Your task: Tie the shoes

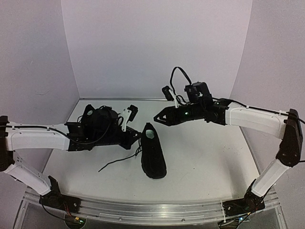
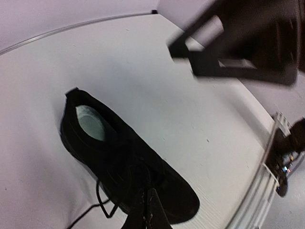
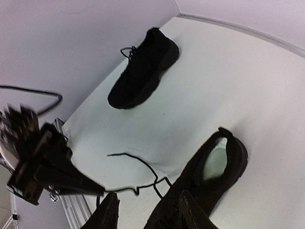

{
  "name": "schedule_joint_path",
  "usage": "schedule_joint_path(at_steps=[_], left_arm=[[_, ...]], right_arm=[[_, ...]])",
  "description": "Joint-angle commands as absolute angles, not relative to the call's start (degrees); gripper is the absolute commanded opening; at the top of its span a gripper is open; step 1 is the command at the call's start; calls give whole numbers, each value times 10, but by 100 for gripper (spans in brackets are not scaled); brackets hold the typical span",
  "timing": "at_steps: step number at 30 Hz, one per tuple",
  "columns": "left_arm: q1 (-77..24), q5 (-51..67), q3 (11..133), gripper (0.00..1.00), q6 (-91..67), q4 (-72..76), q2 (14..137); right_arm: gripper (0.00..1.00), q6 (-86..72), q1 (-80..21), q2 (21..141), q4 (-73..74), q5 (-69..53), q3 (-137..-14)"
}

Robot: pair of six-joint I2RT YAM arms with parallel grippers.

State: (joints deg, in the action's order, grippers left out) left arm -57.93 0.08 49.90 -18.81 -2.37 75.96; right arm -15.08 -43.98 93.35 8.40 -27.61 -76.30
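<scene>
One black shoe [image 1: 153, 151] lies in the middle of the table, its opening toward the back; it also shows as the shoe [image 2: 124, 157] and the shoe [image 3: 214, 176]. My left gripper [image 1: 135, 138] hovers just left of it, shut on a thin black lace [image 3: 124, 190] that runs to that shoe. Another lace end [image 1: 116, 163] trails loose on the table. My right gripper [image 1: 159, 118] hangs above and behind this shoe, open [image 3: 147, 214], with nothing between its fingers. The second shoe [image 3: 143, 67] lies by the left wall, mostly hidden behind the left arm in the top view.
White walls enclose the table on the left, back and right. A metal rail [image 1: 152, 212] runs along the front edge. The right gripper [image 2: 238, 43] shows blurred in the left wrist view, high above the table.
</scene>
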Motion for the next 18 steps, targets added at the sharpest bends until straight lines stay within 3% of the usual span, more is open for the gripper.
schedule_joint_path(at_steps=[1, 7, 18], left_arm=[[-577, -179, 560, 0, -253, 24, 828], [-577, -268, 576, 0, -277, 36, 881], [-577, -252, 535, 0, -307, 116, 911]], right_arm=[[34, -174, -447, 924, 57, -256, -686], [26, -212, -463, 929, 6, -266, -625], [22, -222, -487, 970, -17, -242, -615]])
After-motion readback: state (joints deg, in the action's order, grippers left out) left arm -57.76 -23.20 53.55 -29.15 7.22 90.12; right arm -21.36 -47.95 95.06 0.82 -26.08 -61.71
